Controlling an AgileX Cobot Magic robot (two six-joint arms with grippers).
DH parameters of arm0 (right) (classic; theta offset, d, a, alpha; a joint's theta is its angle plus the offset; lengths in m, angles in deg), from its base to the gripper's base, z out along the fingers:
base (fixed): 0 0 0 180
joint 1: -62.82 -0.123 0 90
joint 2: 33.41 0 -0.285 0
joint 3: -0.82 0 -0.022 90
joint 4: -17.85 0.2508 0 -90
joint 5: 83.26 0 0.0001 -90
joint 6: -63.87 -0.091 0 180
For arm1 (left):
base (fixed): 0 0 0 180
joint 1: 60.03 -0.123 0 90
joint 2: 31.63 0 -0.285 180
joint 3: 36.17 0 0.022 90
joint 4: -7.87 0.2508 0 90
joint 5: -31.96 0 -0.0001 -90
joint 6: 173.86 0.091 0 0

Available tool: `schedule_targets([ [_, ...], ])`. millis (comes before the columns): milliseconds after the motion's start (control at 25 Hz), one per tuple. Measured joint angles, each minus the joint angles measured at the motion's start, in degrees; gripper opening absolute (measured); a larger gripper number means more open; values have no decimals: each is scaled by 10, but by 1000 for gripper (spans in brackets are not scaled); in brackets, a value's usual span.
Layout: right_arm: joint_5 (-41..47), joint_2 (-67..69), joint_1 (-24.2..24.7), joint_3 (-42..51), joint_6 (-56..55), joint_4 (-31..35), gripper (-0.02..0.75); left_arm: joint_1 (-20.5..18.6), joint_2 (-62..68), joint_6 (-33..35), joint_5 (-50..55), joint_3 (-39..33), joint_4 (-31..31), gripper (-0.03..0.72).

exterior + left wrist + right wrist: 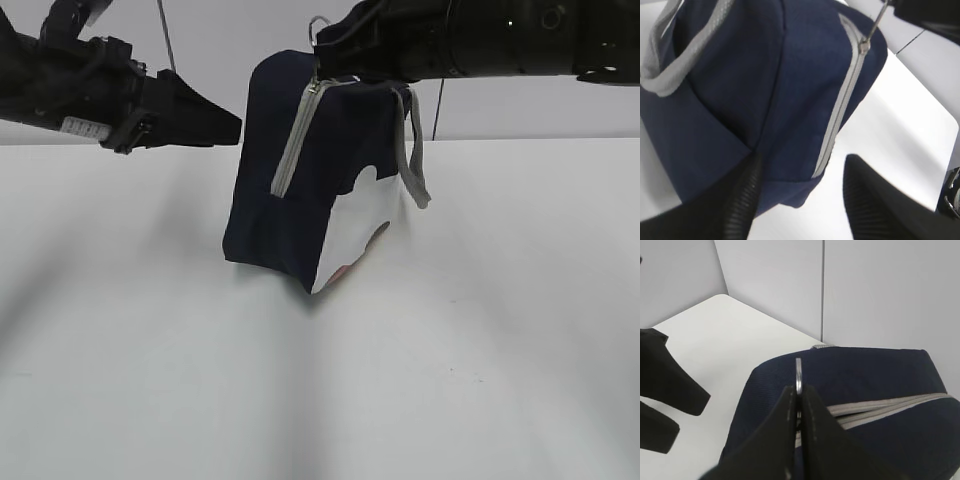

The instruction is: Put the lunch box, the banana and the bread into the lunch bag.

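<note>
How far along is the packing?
Nearly done, it seems: no food or lunch box shows on the table. The right gripper pinches the zipper pull on the lunch bag, its zipper still open across the top. The left gripper hangs open alongside. Contents are hidden.

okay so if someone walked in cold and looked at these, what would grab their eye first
The dark navy lunch bag at the table's centre, tipped up on one lower edge with its grey zipper showing. The right hand is pinched shut on the metal zipper pull ring at the bag's top. The left hand hangs open beside it, gripping nothing.
</note>
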Motion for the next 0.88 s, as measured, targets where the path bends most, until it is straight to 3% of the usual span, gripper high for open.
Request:
schedule_targets([
  [360,-1,0,0,0,-4,0,-16,0,34,143,-2,1,-121,386],
  [880,-5,0,0,0,-18,0,-16,0,109,166,25,48,-157,356],
])
